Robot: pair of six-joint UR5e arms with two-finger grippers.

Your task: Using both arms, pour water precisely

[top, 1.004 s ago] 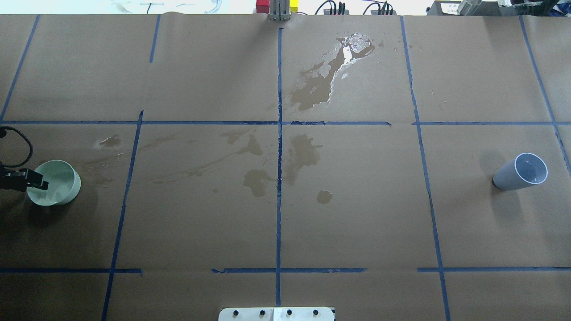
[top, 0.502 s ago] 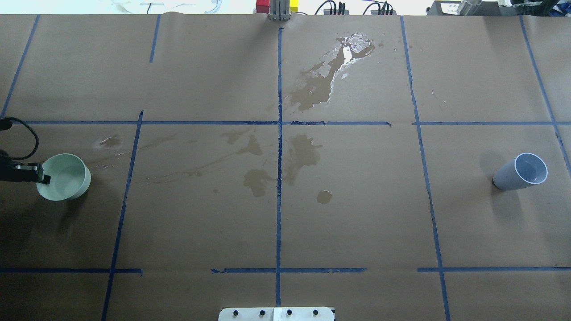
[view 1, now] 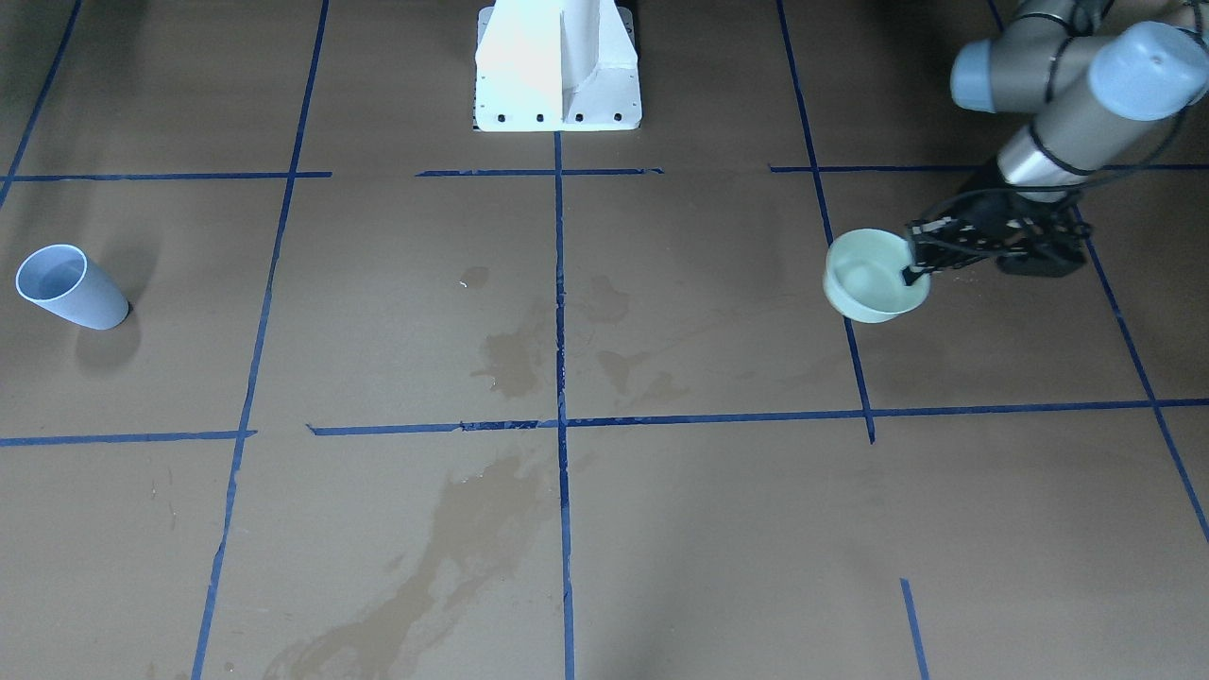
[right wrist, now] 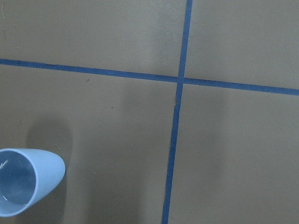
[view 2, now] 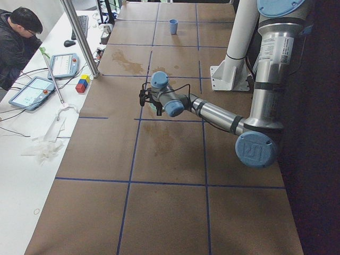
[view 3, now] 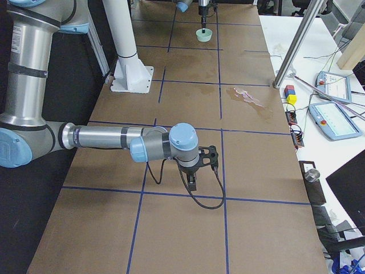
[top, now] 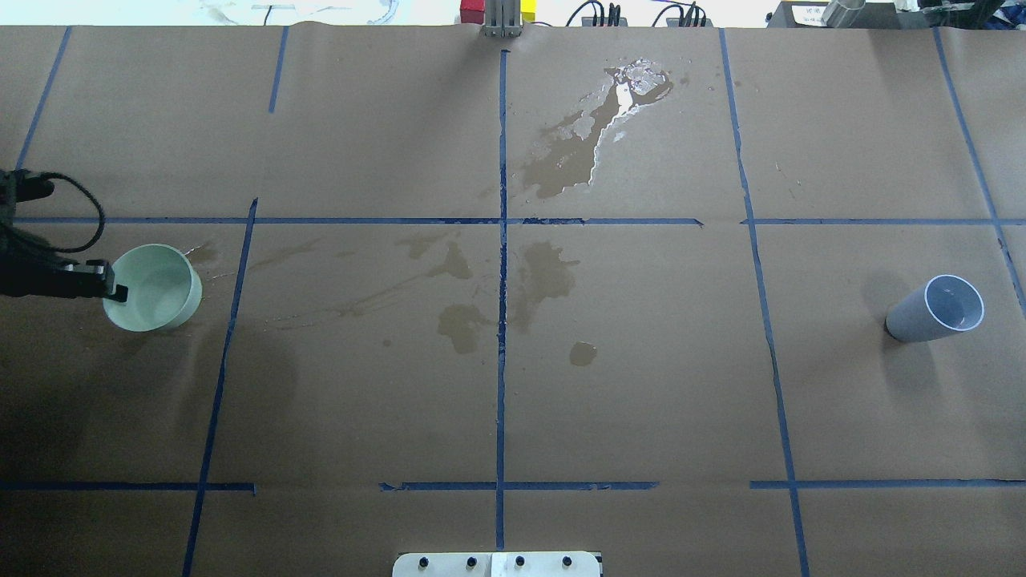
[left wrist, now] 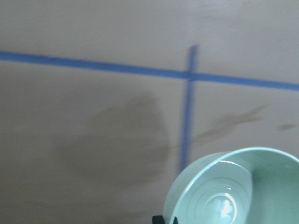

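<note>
Pinching the rim of the mint bowl (top: 164, 282), left hand (top: 115, 293) closed.

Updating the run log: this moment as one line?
left gripper: shut on green bowl rim | right gripper: state unclear, apart from blue cup | pouring: no

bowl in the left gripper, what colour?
The bowl is pale mint green, inside and out; it shows best in the exterior front-facing view.

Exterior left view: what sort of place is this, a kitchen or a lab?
Probably a robotics lab test bench: a brown-papered table with a blue tape grid, control pendants on the side desk, and the left gripper holding a green bowl.
</note>
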